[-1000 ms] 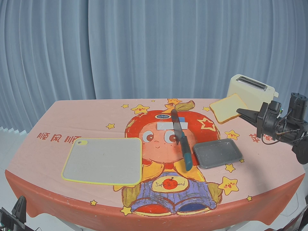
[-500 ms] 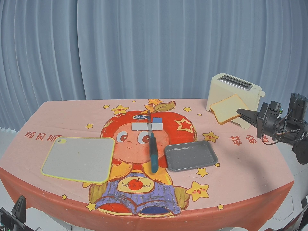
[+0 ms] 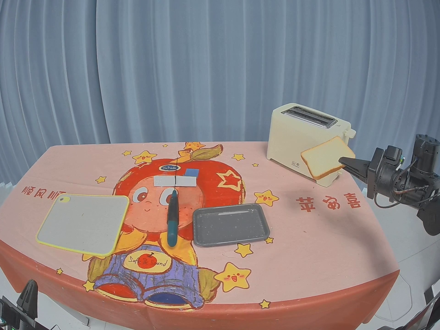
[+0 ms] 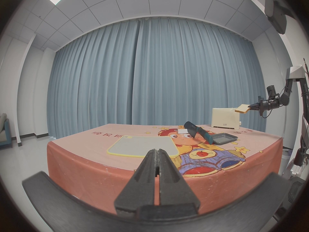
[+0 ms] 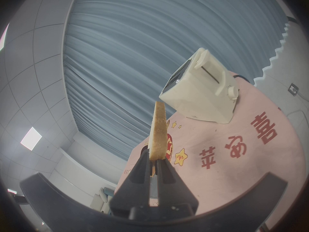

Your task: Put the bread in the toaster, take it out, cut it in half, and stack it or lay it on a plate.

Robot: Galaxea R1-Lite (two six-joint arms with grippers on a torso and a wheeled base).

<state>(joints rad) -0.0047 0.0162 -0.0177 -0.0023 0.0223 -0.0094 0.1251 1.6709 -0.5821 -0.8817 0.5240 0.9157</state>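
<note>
The step in hand is getting the bread (image 3: 326,157) into the toaster (image 3: 305,136). The right gripper (image 3: 343,161) holds the slice in the air by one corner, its jaws closed narrow on the crust; in the right wrist view the slice stands edge-on out of the gripper (image 5: 154,155), so the grip covers little of it. Taking the table (image 3: 321,234) as a clock face with 12 at the curtain, the toaster stands at about 2 o'clock. The bread hangs just off the toaster's 4 o'clock corner, apart from it and lying closer to flat than upright.

To do this well, I judge the wrist has to roll until the slice hangs on edge, then line its long edge up with one of the slots (image 3: 309,117). These run across the toaster's top from about 10 o'clock to 4 o'clock. The slice should come over the slot from above, not from the side, and go down straight, since a corner catching the rim would bend or tear soft bread. With so small a grip, slow moves suit better, and the jaws should let go only once the lower edge is inside.

The left gripper (image 4: 157,153) waits low before the table's 7 o'clock edge, its jaws pressed together on nothing. The cutting board (image 3: 82,223) at 9 o'clock, the knife (image 3: 173,216) and the grey tray (image 3: 230,225) near the middle lie untouched.
</note>
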